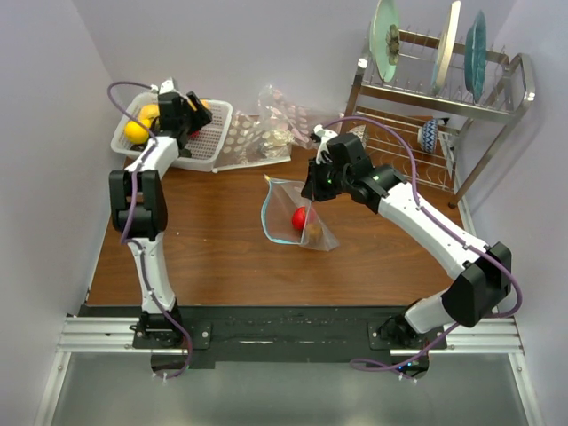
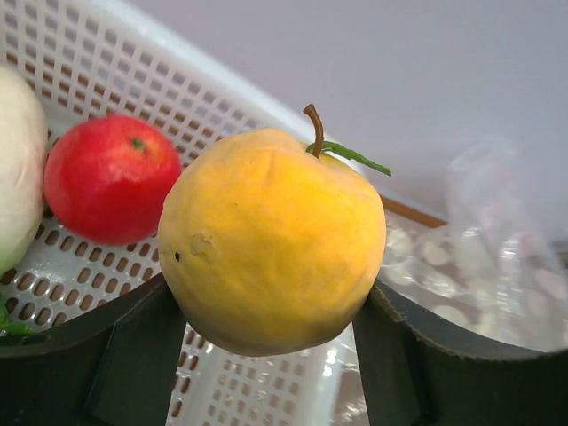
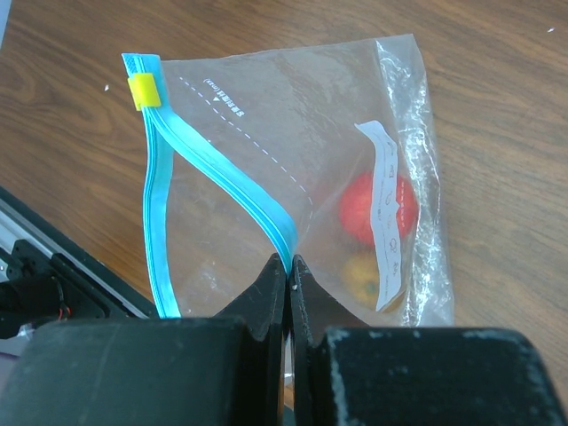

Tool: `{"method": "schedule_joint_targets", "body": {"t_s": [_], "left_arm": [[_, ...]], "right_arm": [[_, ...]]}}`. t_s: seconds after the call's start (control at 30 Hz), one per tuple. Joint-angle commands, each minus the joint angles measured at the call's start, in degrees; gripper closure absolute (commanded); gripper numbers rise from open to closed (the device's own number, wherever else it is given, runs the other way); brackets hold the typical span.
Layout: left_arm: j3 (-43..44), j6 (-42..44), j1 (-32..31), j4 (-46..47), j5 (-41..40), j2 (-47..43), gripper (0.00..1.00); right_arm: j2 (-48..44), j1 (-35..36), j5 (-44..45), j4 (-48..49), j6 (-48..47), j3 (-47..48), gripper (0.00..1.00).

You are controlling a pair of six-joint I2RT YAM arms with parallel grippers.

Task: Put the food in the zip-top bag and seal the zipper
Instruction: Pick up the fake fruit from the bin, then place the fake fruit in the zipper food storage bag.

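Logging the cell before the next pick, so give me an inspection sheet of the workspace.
Surface: brown wooden table.
Job's things: bag open, red fruit and orange fruit inside; zipper unsealed.
Clutter: white basket with more fruit; dotted bags beside it.
End effectors: left end effector shut on yellow fruit; right end effector shut on zipper.
Cables: purple cables along both arms.
Surroundings: dish rack with plates, rear right.

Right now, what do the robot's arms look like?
The left arm and right arm are white tubes with chunky black joints. A purple cable loops along each. Their fingers are black wedges.
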Motion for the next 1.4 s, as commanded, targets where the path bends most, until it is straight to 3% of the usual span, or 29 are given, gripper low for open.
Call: {"method": "schedule_joint_targets", "body": {"t_s": [0.0, 0.2, 0.4, 1.07, 1.37], "left_arm": [[-1.6, 1.1, 0.4, 1.1, 5.3, -8.0, 0.5], [-8.2, -3.4, 0.3, 0.7, 15.5, -15.4, 0.5], [-19.0, -7.4, -0.5, 4.5, 20.2, -27.6, 0.5], [-45.2, -8.2, -19.1, 5.0, 17.1, -55.8, 0.48], [-51.1, -7.9, -23.6, 4.0, 19.4, -60.7, 0.48]], "right_arm": [[0.4, -0.3, -1.6, 1.9, 0.5, 1.4, 1.0], [1.9, -0.2, -1.6, 1.1, 0.0, 3.7, 1.0], [3.9, -0.3, -2.4, 0.4, 0.3, 5.8, 1.0], [6.8, -0.3, -3.4, -0.4, 4.3, 9.2, 1.0], [7.6, -0.5, -3.1, -0.7, 5.2, 10.2, 1.0]]}}
